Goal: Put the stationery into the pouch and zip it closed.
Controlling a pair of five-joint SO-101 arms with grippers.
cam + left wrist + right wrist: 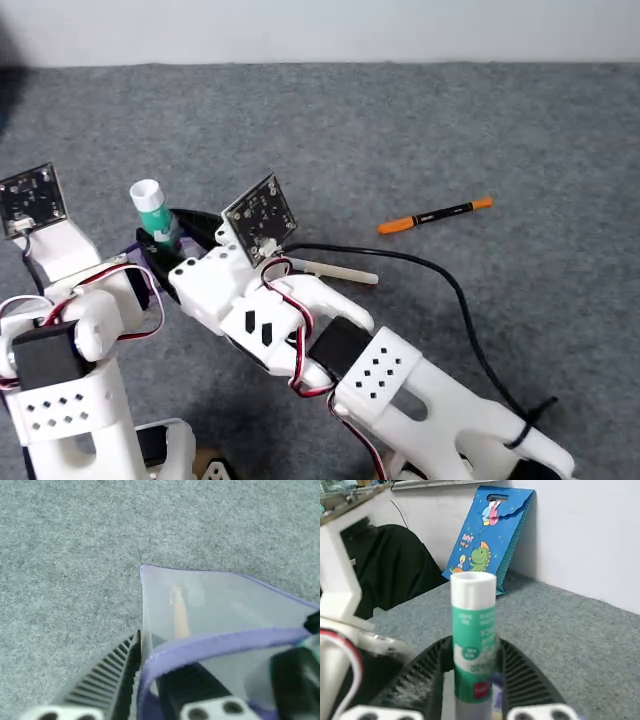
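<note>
A green-and-white glue stick [154, 213] stands upright in my right gripper [186, 238], which is opening around its lower body; in the right wrist view the glue stick [472, 640] rises between the black fingers [427, 675]. It hangs right over the translucent pouch with purple trim [215, 610]. My left gripper [150, 667] is shut on the pouch's purple rim [200, 647] and holds its mouth up. A pale stick-like item [180, 617] shows through the pouch wall. An orange-and-black pen [435, 215] lies on the grey mat at the right, and a cream stick [335, 270] lies beside the right arm.
A black cable [455, 295] runs across the mat from the right arm. A blue gift bag [490, 535] and a dark cloth [395, 565] stand by the wall beyond the table. Open grey mat [400, 130] lies behind and right of the arms.
</note>
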